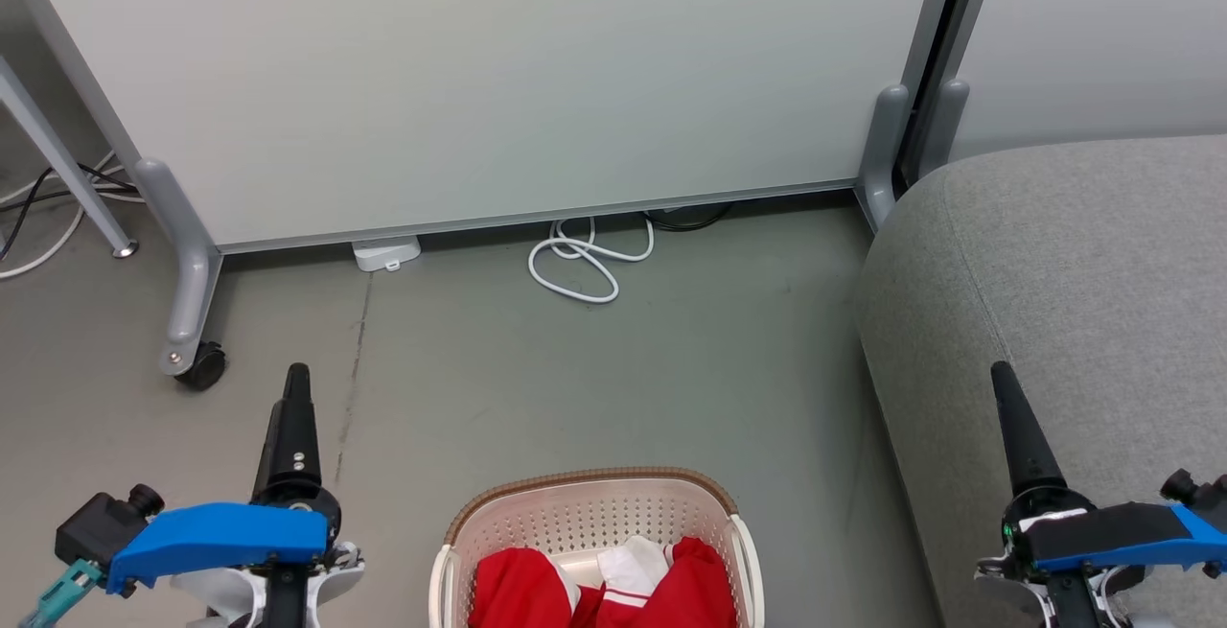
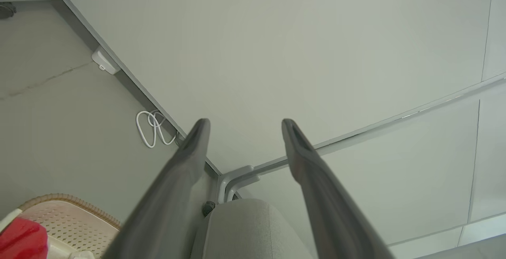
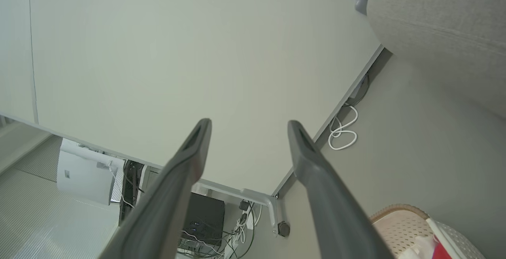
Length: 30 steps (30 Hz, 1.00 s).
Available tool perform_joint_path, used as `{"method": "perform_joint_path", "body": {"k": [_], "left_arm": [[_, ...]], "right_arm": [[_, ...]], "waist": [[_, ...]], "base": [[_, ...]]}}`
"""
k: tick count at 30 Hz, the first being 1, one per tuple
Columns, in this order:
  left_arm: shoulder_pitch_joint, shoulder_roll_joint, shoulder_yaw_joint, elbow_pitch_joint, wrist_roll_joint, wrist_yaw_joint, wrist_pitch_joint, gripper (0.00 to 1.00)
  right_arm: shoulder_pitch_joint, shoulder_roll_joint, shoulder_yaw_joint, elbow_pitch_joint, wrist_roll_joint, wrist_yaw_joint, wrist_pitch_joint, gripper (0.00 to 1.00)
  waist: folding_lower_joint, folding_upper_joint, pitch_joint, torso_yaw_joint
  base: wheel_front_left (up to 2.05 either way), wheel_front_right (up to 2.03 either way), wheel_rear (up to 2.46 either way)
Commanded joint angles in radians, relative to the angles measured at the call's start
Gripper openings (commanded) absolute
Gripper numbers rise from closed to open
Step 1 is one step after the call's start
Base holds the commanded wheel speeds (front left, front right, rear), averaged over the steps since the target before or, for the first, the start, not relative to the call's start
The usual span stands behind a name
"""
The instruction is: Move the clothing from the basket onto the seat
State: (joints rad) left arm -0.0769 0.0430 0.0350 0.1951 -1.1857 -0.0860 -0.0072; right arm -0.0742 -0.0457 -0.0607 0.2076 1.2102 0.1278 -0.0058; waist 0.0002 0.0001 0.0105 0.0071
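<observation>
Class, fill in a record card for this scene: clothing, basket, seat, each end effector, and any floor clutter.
clothing: red with white trim, bunched inside the basket
basket: cream, brown rim, on the floor between the arms
seat: grey fabric, to the basket's right
left end effector: open, holding nothing
right end effector: open, holding nothing
floor clutter: coiled white cable at the foot of the partition
</observation>
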Motion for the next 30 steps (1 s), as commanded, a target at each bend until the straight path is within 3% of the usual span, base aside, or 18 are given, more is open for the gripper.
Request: {"method": "perform_joint_path", "body": {"k": [1,13,30], "left_arm": [[-0.032,0.006,-0.014,-0.024,0.054,0.008,-0.011,1.00],[-0.040,0.021,-0.100,-0.023,0.345,0.045,-0.055,1.00],[-0.053,0.047,-0.188,0.001,0.570,0.103,-0.110,1.00]], "right_arm": [[-0.025,-0.004,0.009,-0.025,-0.050,0.002,-0.012,1.00],[-0.023,-0.004,0.044,-0.043,-0.284,0.002,-0.057,1.00],[-0.020,-0.005,0.066,-0.048,-0.518,0.003,-0.111,1.00]], "waist": [[-0.0002,-0.0001,0.000,0.001],[-0.0002,-0.0001,-0.002,0.009],[-0.0002,-0.0001,-0.004,0.023]], "base": [[0.00,0.00,0.00],[0.00,0.00,0.00],[0.00,0.00,0.00]]}}
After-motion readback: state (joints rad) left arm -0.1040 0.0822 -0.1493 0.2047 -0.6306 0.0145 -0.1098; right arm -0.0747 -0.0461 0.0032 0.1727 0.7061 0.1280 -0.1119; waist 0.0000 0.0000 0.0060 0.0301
